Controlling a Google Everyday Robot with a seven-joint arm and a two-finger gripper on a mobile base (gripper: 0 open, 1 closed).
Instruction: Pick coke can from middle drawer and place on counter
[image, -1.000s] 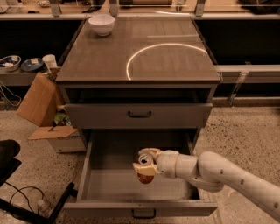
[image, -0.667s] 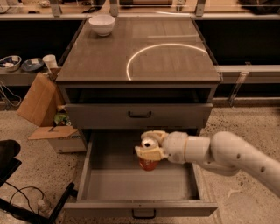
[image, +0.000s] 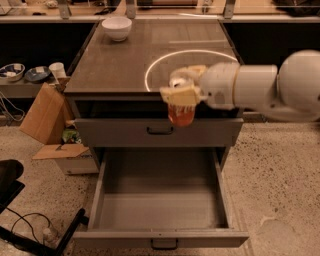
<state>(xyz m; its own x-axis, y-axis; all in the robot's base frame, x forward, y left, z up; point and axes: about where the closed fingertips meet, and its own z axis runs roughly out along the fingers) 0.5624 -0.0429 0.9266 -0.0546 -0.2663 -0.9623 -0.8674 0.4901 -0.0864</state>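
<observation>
My gripper (image: 181, 95) comes in from the right on a thick white arm and is shut on the coke can (image: 181, 115), a small red can that hangs below the pale fingers. The can is held in the air in front of the counter's front edge, at the height of the counter top. The middle drawer (image: 162, 205) is pulled wide open below, and its grey floor holds nothing. The counter (image: 120, 65) is a flat grey-brown top with a bright white arc mark (image: 155, 65) just behind the gripper.
A white bowl (image: 116, 28) stands at the counter's back left. A closed grey drawer front with a black handle (image: 160, 131) sits under the counter. Cardboard boxes (image: 47, 117) and a low shelf with dishes (image: 22, 74) stand at the left. A black chair base (image: 15, 200) is at lower left.
My gripper has lifted the coke can up out of the middle drawer to the level of the counter's front edge. The drawer floor is now bare.
</observation>
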